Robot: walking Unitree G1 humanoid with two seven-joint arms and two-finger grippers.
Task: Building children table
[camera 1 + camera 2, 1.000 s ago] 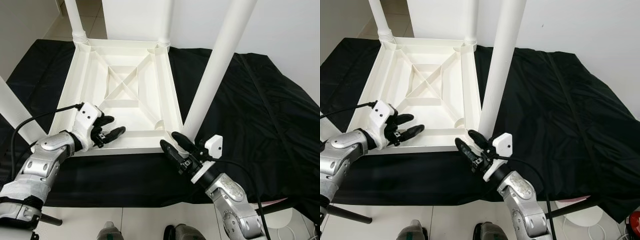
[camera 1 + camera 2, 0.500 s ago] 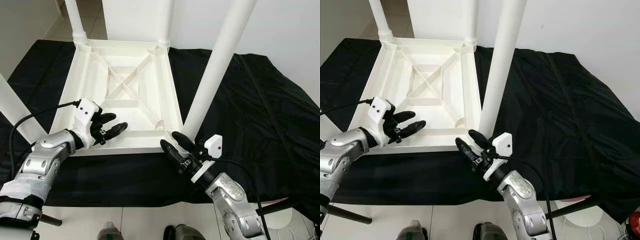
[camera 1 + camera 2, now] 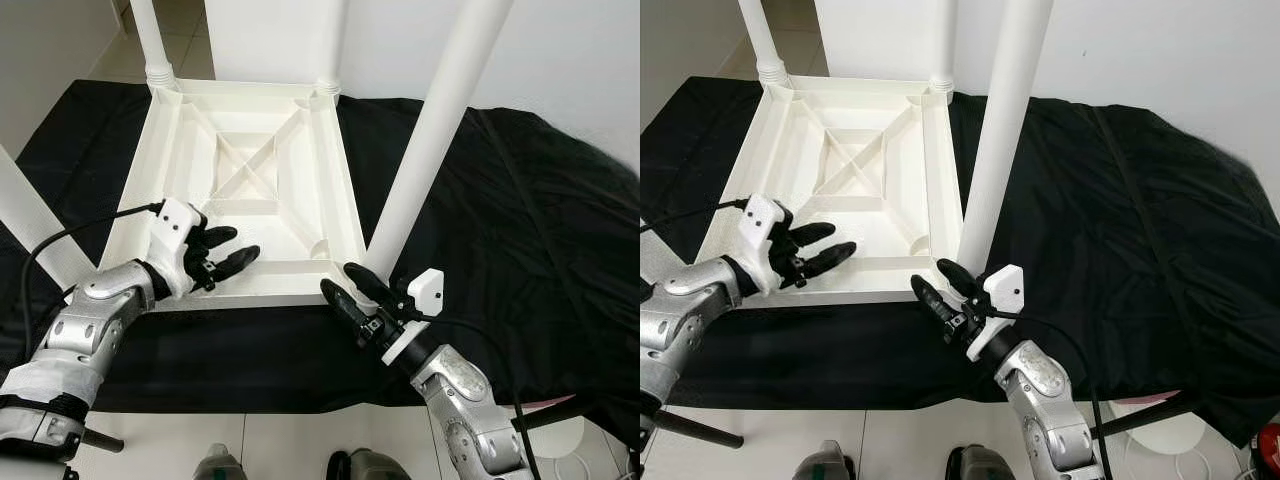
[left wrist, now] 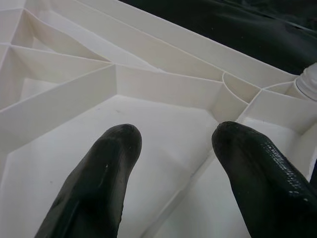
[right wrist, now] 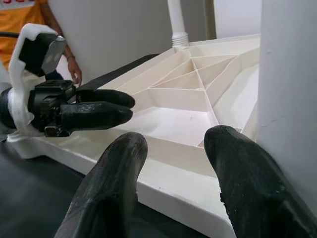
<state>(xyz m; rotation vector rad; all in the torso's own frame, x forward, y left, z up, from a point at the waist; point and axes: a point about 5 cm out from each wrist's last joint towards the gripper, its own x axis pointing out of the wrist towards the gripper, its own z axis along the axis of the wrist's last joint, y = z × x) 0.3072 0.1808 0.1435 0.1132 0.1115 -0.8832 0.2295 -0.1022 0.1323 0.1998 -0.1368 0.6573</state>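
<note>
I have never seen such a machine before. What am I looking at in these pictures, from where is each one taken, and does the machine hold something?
This is a humanoid robot with two silver arms, each ending in a gripper with two black fingers. The two wide pictures come from a stereo camera on its head, looking down. The two close pictures come from cameras on its wrists, looking along the fingers.

A white children's table lies upside down on a black cloth, its legs pointing up. The left gripper hovers open over the ribbed underside near the front edge. The right gripper is open beside the base of the near right leg. Neither holds anything. In the right wrist view, a person in orange stands behind.
</note>
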